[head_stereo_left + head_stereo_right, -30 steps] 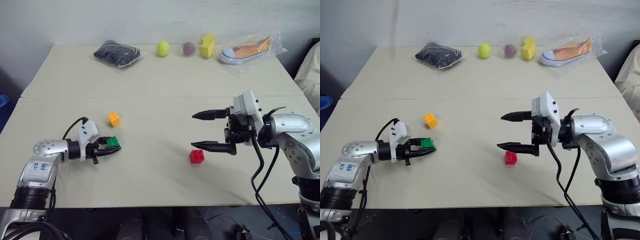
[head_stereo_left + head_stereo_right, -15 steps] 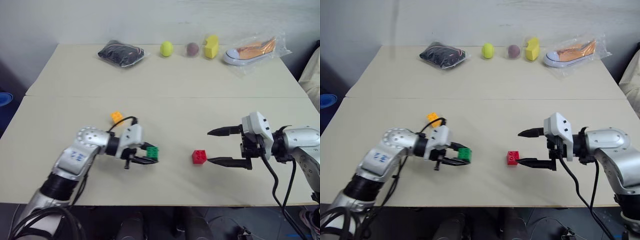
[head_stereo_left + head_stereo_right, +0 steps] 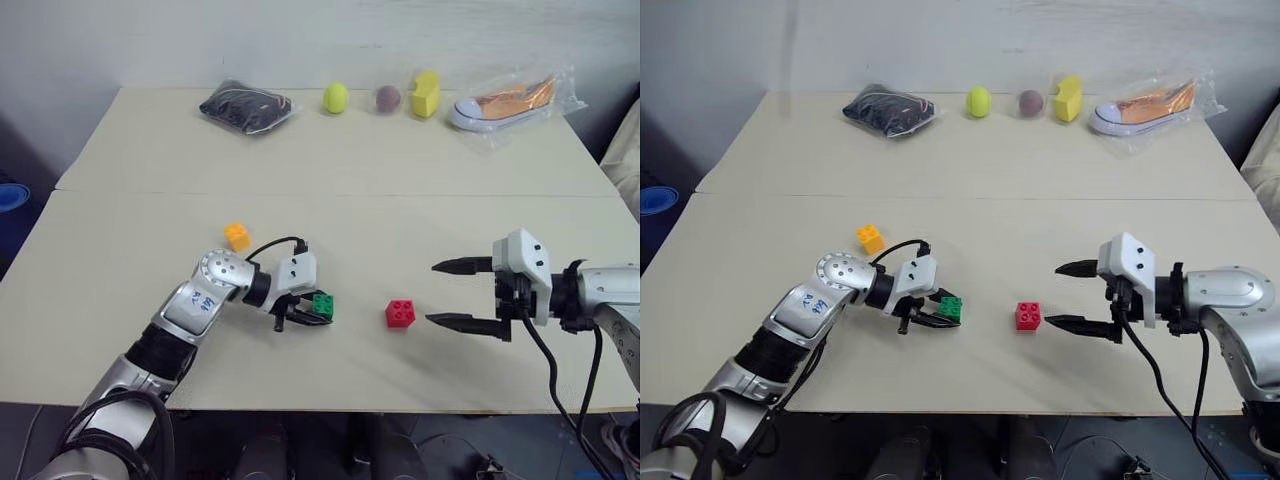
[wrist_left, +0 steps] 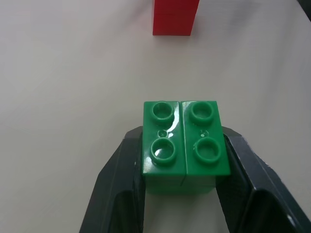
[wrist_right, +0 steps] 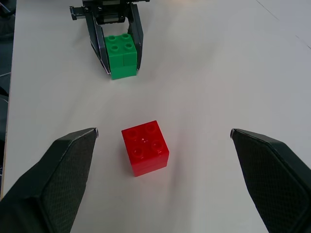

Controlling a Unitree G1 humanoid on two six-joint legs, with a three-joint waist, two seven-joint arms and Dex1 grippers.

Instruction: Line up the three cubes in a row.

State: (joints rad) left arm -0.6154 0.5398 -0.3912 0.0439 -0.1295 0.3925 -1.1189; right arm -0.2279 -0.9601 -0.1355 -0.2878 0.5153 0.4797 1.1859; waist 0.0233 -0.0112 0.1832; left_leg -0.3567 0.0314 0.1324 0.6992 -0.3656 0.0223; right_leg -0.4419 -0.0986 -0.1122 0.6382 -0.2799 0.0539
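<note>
- Left arm [image 3: 195,308]: silver metal shell bearing blue handwritten marks, a black cable looping over the white wrist block.
- Right arm [image 3: 610,290]: silver, black cables hanging.
- Grippers: two tapered black fingers [image 5: 65,167] each.

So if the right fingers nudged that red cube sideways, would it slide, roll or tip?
The red cube would probably slide: it sits flat on the smooth table and has square faces, so rolling looks unlikely. It seems rigid moulded plastic and likely light. A push high up near its studs might tip it, as it looks about as tall as wide.
</note>
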